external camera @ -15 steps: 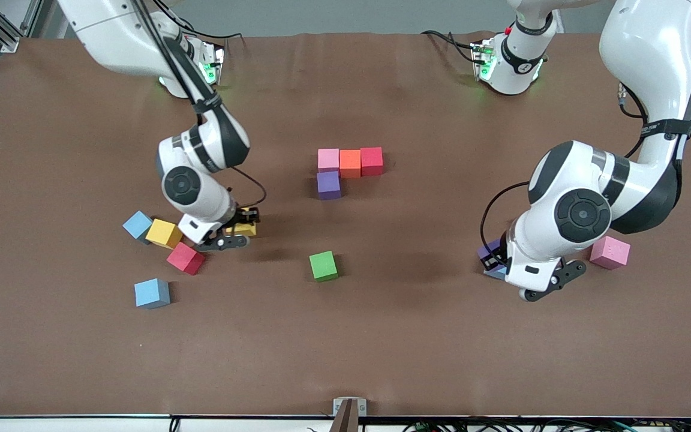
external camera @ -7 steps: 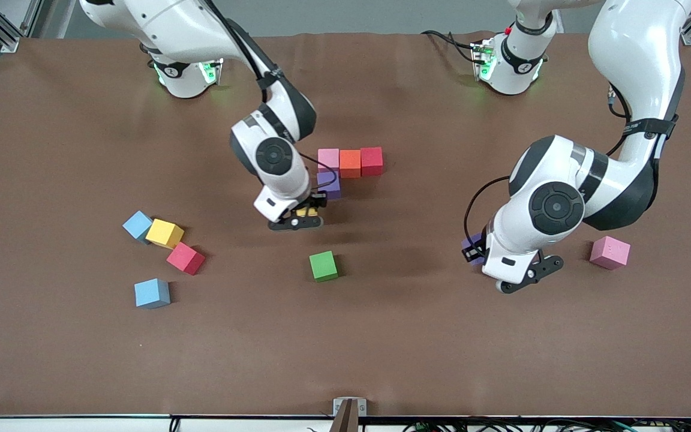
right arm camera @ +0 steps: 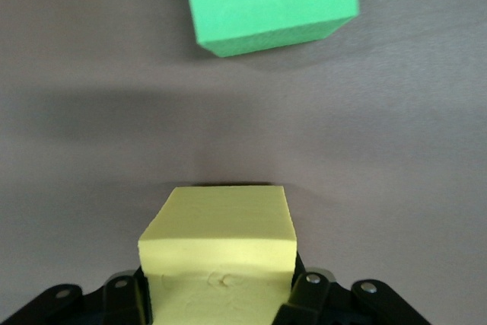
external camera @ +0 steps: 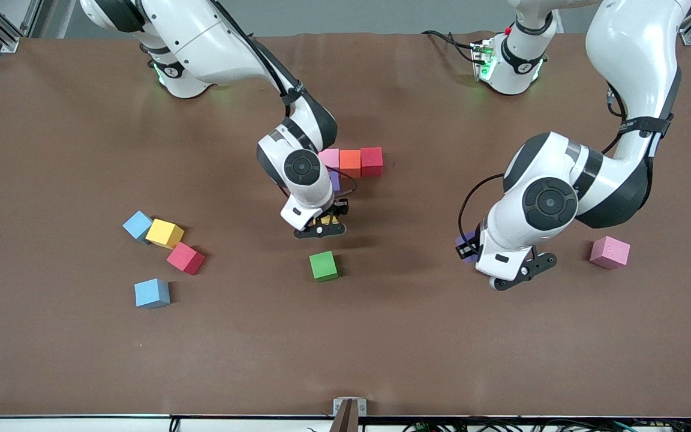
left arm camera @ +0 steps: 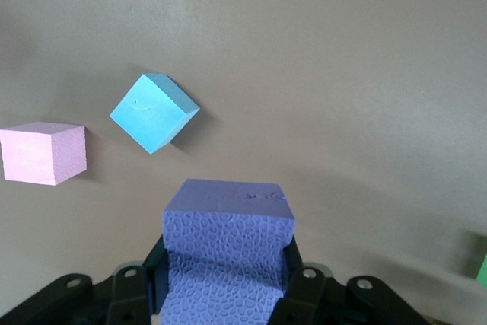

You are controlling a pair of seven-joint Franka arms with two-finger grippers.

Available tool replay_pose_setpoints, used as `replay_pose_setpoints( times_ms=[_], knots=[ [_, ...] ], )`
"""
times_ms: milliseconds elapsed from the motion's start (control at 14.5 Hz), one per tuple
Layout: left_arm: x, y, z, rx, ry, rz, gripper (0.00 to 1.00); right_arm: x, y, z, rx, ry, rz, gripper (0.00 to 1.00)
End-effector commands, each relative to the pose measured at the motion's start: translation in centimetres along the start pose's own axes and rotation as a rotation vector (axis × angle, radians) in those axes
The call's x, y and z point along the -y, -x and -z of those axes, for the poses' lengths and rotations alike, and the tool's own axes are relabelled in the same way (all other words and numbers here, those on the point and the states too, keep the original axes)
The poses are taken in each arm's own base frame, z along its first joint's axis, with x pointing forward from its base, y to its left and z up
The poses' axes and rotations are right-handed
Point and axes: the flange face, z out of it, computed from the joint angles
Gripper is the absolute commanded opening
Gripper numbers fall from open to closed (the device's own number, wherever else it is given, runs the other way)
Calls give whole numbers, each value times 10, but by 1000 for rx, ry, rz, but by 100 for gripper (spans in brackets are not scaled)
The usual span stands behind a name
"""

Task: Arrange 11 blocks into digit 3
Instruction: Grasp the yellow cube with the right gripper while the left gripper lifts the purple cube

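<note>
- Right hand (external camera: pixel 324 225): fingers clamped on a pale yellow block (right arm camera: pixel 219 245), held over bare surface (external camera: pixel 381 336) between the purple block (external camera: pixel 335 180) of the started figure and the green block (external camera: pixel 323 266).
- Left hand (external camera: pixel 471 245): clamped on a second purple block (left arm camera: pixel 228 253), textured face showing, in the air toward the left arm's end.
- Started digit: pink (external camera: pixel 329 158), orange (external camera: pixel 349 162), red (external camera: pixel 371 161) in a touching row.

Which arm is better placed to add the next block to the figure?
The right. Its gripper holds a yellow block just beside the purple block of the figure, while the left gripper carries its purple block farther off.
</note>
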Motion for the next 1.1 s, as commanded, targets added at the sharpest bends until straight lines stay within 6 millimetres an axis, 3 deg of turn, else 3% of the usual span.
replay_pose_setpoints(
  times_ms=[0, 482, 1032],
  knots=[
    [2, 4, 8, 8, 4, 14, 24, 13, 8, -2, -7, 0, 11, 31],
    [10, -6, 3, 17, 3, 29, 23, 14, 30, -22, 43, 39, 33, 32],
    [0, 5, -5, 60, 13, 128, 23, 16, 44, -32, 73, 62, 46, 33]
  ],
)
